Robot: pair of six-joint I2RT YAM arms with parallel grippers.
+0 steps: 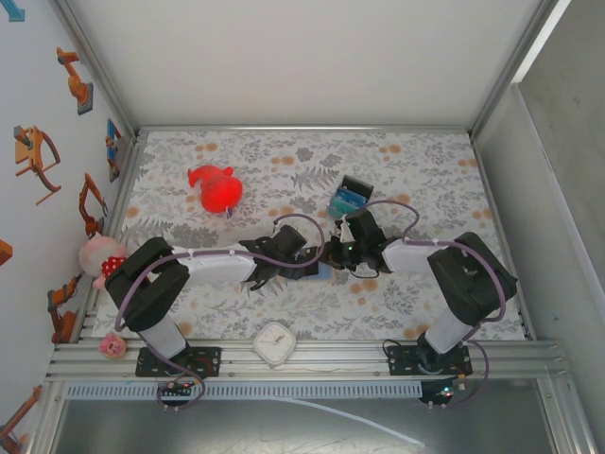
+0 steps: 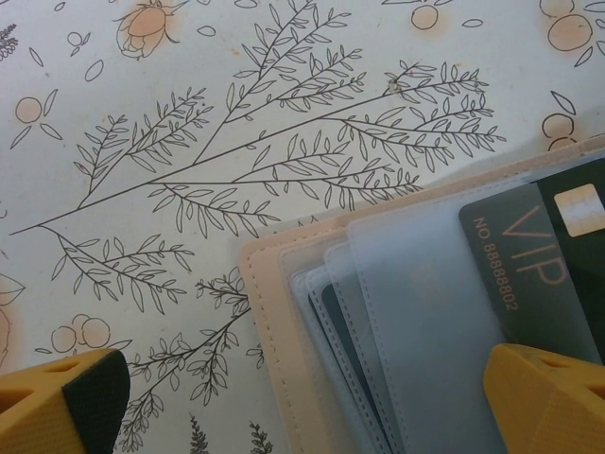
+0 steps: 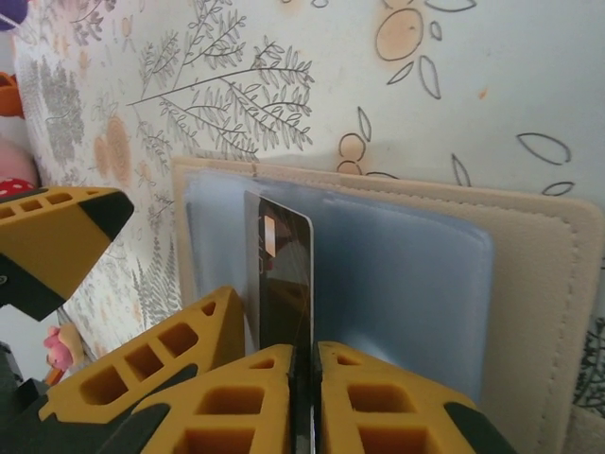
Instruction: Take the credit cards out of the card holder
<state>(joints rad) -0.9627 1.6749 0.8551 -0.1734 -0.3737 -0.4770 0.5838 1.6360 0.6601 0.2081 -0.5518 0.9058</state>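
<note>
My right pincer [image 3: 304, 364] is clamping a dark thin credit card [image 3: 284, 284] on edge over the tan stitched wallet [image 3: 529, 284], lying open toward the floral desk's [image 1: 425, 170] front edge; my left pincer [image 2: 302, 397] is gaping wide.

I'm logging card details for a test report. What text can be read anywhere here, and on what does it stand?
"VIP": on the dark card in the card holder.
"NO: 8888802": along that same card's edge; the digit count is uncertain.
pinched card between the right fingers: marks too blurred to read.
clock face: too small to read.
</note>
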